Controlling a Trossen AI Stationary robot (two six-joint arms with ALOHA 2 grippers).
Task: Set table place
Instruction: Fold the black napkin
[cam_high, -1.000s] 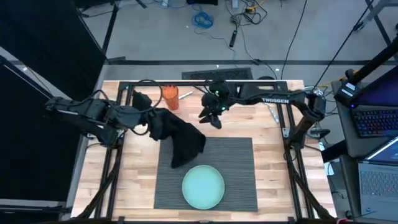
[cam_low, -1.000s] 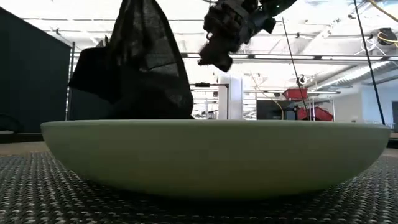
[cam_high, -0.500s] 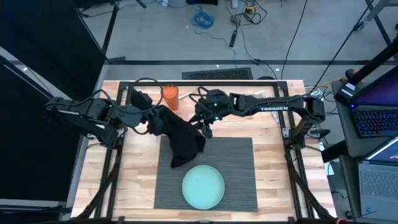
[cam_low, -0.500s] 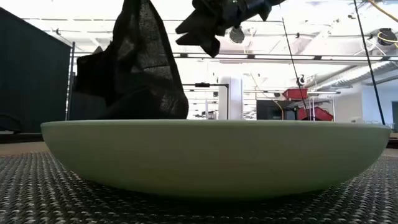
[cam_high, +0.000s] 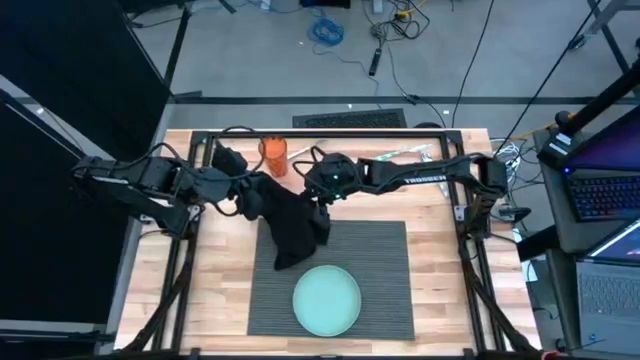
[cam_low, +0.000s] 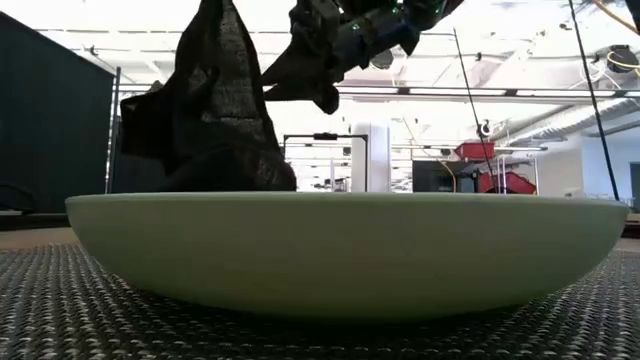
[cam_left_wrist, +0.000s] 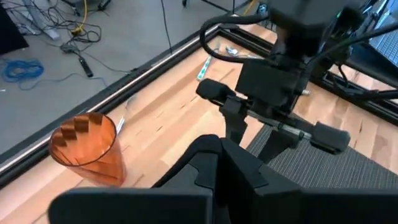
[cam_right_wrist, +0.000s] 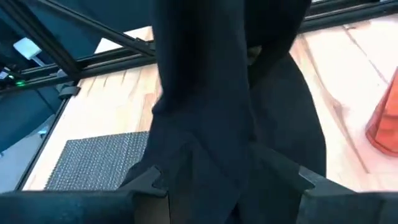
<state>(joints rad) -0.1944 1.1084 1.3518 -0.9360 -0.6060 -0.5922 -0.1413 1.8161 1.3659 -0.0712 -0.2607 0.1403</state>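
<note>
A black cloth napkin (cam_high: 290, 225) hangs bunched over the far left corner of the dark grey ribbed placemat (cam_high: 380, 265). My left gripper (cam_high: 243, 192) is shut on its upper end. A pale teal plate (cam_high: 327, 300) sits on the mat's near half. My right gripper (cam_high: 322, 200) is open at the napkin's right side. In its wrist view the napkin (cam_right_wrist: 217, 93) hangs between its spread fingers (cam_right_wrist: 149, 179); whether they touch it, I cannot tell. In the low view the plate's rim (cam_low: 340, 205) hides the napkin's lower end. My left gripper holds the napkin by its upper left end (cam_high: 256, 193), coming roughly level from the table's left. The cloth is gathered in several folds there. It hangs slack below and to the right of the fingers (cam_low: 215, 110). The gripper's own body hides the exact place of contact in its wrist view.
An orange ribbed cup (cam_high: 273, 156) stands upright on the wooden table (cam_high: 220, 300) at the far edge, just behind both grippers. Black frame rails (cam_high: 470, 250) run along the table's left, right and far sides. Bare wood lies left and right of the mat.
My right gripper has travelled toward the table's left, from a short way off right up to the hanging napkin, with its fingers now on either side of the cloth. The napkin stays hanging from my left gripper, shifted only slightly.
</note>
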